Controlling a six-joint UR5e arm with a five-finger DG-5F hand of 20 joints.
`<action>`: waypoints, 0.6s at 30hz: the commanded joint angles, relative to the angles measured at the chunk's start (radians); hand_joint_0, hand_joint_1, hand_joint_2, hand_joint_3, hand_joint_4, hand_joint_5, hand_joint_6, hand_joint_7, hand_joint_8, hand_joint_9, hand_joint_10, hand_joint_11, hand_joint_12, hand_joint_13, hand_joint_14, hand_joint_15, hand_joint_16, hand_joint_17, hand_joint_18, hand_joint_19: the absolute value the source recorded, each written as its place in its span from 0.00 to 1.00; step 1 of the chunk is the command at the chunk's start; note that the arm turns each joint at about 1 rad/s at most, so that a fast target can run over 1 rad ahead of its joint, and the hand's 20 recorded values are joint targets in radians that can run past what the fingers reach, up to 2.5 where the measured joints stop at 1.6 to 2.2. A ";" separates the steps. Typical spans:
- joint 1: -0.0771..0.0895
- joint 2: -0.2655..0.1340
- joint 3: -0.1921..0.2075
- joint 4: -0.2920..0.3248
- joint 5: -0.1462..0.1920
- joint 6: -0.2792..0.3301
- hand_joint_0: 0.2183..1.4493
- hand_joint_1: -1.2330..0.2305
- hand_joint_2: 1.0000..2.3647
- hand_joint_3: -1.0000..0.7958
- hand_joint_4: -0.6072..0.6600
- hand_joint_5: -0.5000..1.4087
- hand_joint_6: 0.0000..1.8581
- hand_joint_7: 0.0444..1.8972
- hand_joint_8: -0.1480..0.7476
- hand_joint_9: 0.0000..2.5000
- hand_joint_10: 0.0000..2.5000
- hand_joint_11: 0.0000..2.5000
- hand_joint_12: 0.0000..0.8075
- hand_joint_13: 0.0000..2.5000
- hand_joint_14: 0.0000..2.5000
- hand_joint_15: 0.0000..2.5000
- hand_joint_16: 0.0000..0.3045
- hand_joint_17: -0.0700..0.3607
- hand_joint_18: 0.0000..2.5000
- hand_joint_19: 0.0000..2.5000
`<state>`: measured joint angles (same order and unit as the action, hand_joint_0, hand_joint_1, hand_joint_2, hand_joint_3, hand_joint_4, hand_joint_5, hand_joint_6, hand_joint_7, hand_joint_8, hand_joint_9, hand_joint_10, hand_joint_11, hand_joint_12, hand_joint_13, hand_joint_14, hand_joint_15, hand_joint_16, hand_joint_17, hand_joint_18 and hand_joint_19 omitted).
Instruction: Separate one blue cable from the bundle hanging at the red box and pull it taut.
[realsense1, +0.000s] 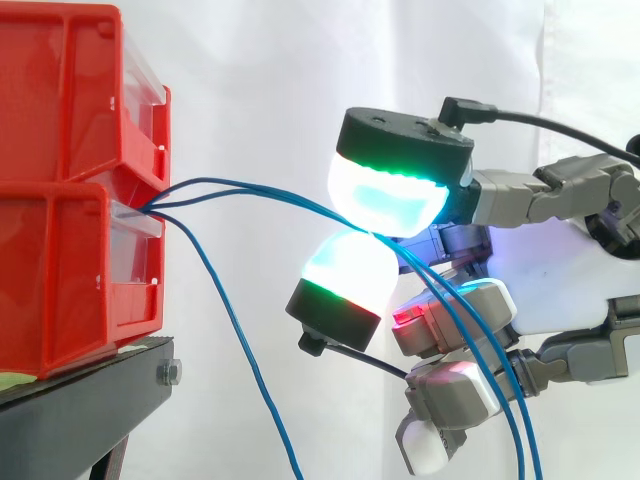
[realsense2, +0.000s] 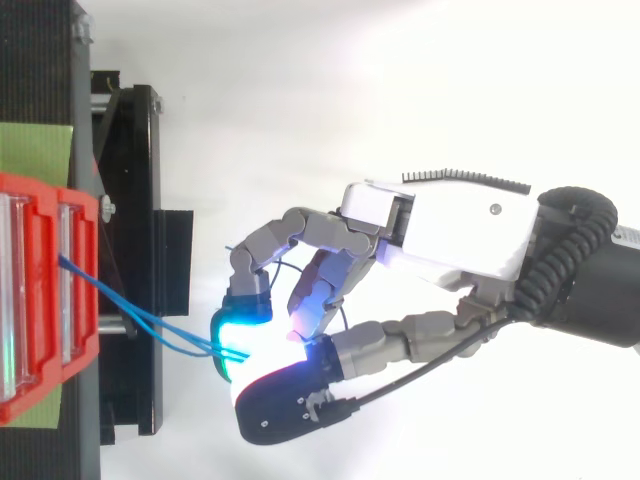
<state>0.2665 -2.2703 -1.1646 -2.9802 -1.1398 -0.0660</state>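
- While its other fingers sit folded lower down, the hand (realsense2: 450, 235) is closed in a pinch on blue cable, between an upper and a lower glowing pad (realsense1: 390, 195).
- Two cables (realsense1: 260, 190) run side by side from the bins into that pinch, then drop toward the bottom edge beyond the pads. Whether both are truly clamped or one only passes alongside is hard to judge from either view.
- Between bins and pads the pair bows slightly, so it is probably not yet taut.
- A third cable (realsense1: 240, 340) hangs free from the same gap in the red bins (realsense1: 60, 190), well apart from the hand.
- Main risk: drawing back now would likely tension two cables, not one, because they lie touching where the pads meet.
- Second risk: as tension rises, the thin cable may slip through the rounded pads and lose its tautness.
- A hard pull could also shift the bins on the black stand (realsense1: 90, 400), which seem only to rest there.
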 joint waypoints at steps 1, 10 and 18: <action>-0.001 0.000 -0.001 0.000 -0.001 0.000 0.38 0.29 0.02 0.46 0.46 0.16 0.51 0.61 0.44 0.48 0.00 0.63 0.43 0.45 0.01 0.41 0.16 0.42 0.30 0.24; 0.000 0.000 0.000 0.000 -0.001 0.003 0.48 0.21 0.00 0.28 0.43 0.16 0.51 0.56 0.42 0.48 0.00 0.62 0.40 0.43 0.01 0.40 0.15 0.40 0.28 0.22; -0.001 0.000 0.000 0.000 -0.001 0.006 0.32 0.19 0.00 0.28 0.49 0.19 0.51 0.56 0.43 0.51 0.00 0.62 0.41 0.44 0.01 0.41 0.14 0.39 0.28 0.24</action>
<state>0.2659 -2.2703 -1.1643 -2.9805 -1.1409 -0.0602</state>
